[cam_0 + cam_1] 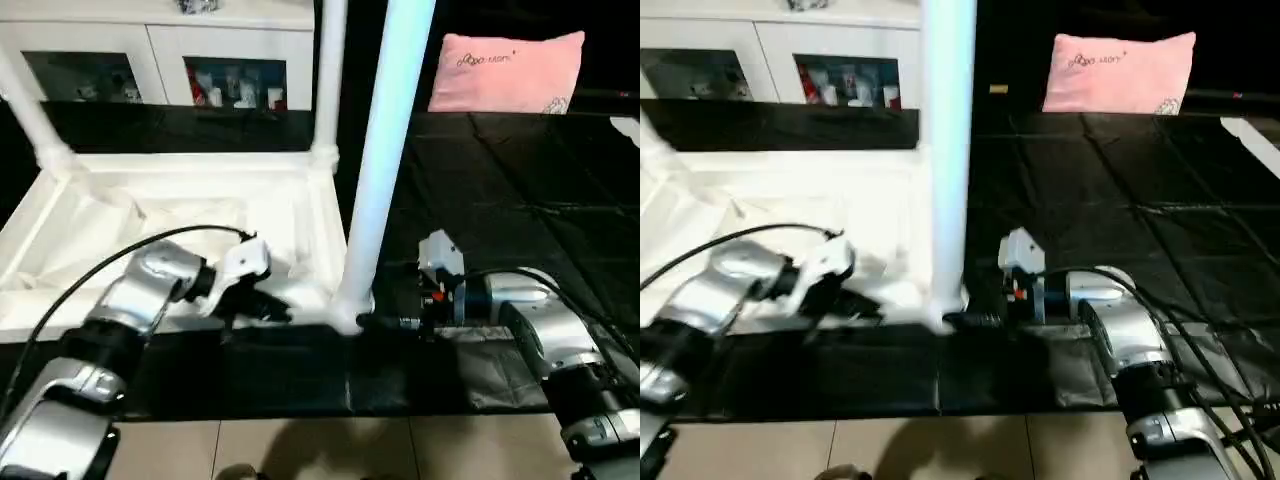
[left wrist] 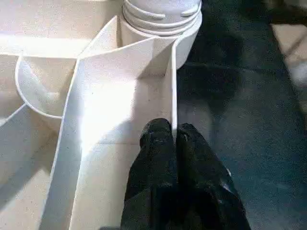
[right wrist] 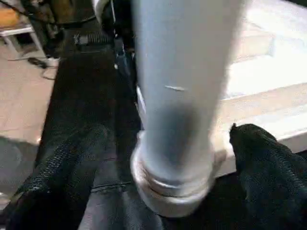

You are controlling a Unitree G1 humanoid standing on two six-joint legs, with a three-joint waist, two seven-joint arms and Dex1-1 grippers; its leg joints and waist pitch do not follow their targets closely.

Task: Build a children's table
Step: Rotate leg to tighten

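The children's table lies upside down on a black mat, its white top [image 1: 120, 215] showing the ribbed underside. Three white legs stand upright in corner sockets: the near right leg [image 1: 385, 150], the far right leg [image 1: 328, 80] and the far left leg [image 1: 30, 110]. My left gripper [image 1: 268, 308] is shut on the thin rim wall [image 2: 171, 103] of the top, just short of the near right socket [image 2: 160, 21]. My right gripper [image 3: 165, 132] is open, one finger [image 3: 62, 177] on each side of the near right leg [image 3: 182, 72], low by its base.
A pink pillow [image 1: 505, 70] leans at the back right. A white cabinet with glass doors [image 1: 160, 60] stands behind the table top. The black mat [image 1: 520, 200] stretches to the right, and a tiled floor [image 1: 300, 450] begins at its front edge.
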